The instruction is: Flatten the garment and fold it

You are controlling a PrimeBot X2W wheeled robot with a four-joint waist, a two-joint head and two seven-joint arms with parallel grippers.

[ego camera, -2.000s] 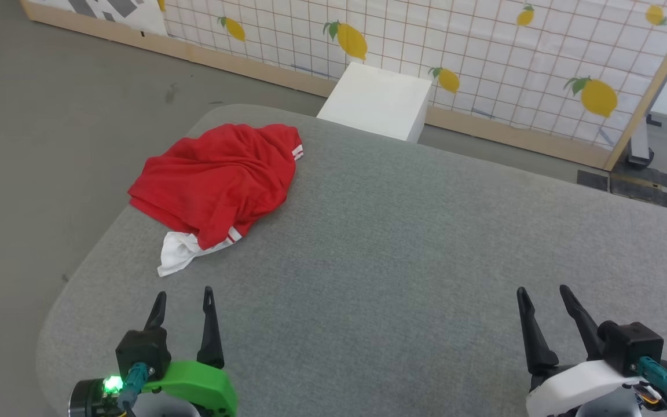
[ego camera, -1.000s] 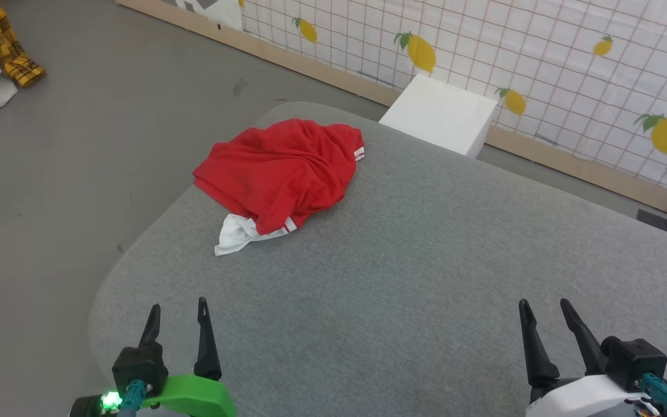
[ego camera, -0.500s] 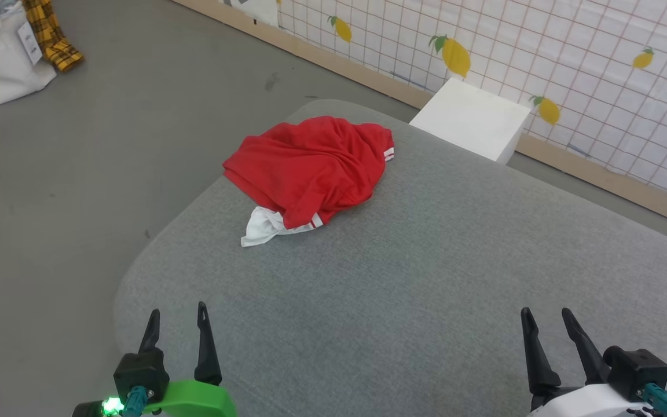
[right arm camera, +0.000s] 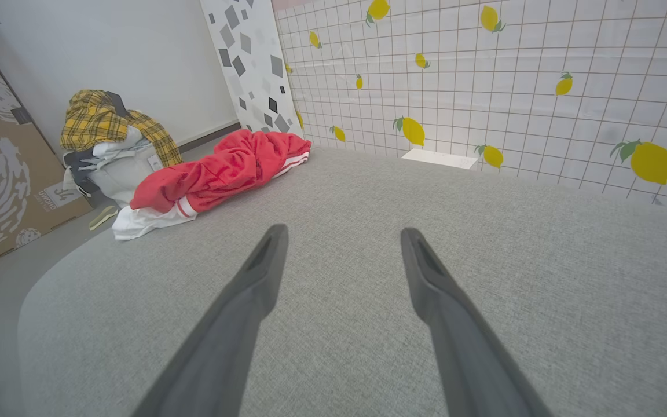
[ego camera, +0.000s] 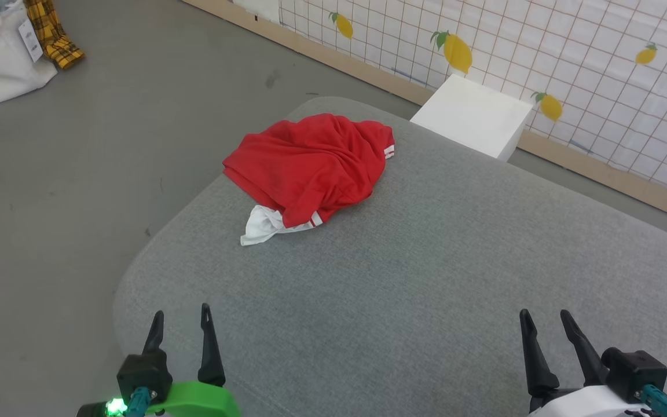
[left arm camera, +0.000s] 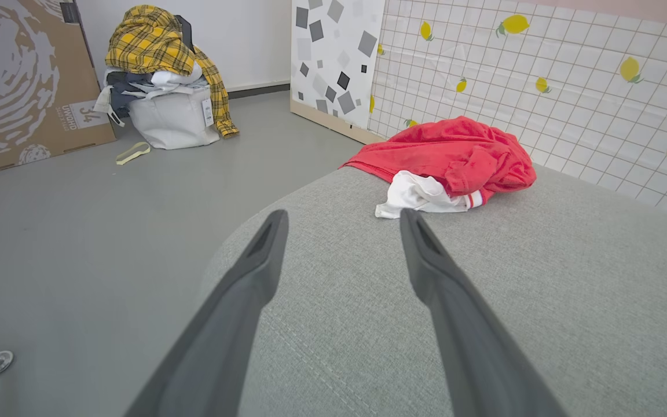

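The garment (ego camera: 310, 165) is a crumpled red heap with a white sleeve poking out at its near side, lying near the far left corner of the grey padded table (ego camera: 426, 278). It also appears in the left wrist view, garment (left arm camera: 455, 156), and in the right wrist view, garment (right arm camera: 217, 171). My left gripper (ego camera: 182, 314) hovers open over the table's near left edge, well short of the cloth. My right gripper (ego camera: 543, 314) stands open at the near right, far from it. Both hold nothing.
A white box (ego camera: 472, 116) stands on the floor behind the table, against a lemon-print grid screen (ego camera: 542, 52). A white bag with yellow plaid cloth (ego camera: 9, 40) sits on the floor far left, next to a cardboard box (left arm camera: 15, 87).
The head camera swung left over the two seconds, so the whole picture shifted right. The garment lies unchanged on the table. Both grippers stay open but have moved sideways.
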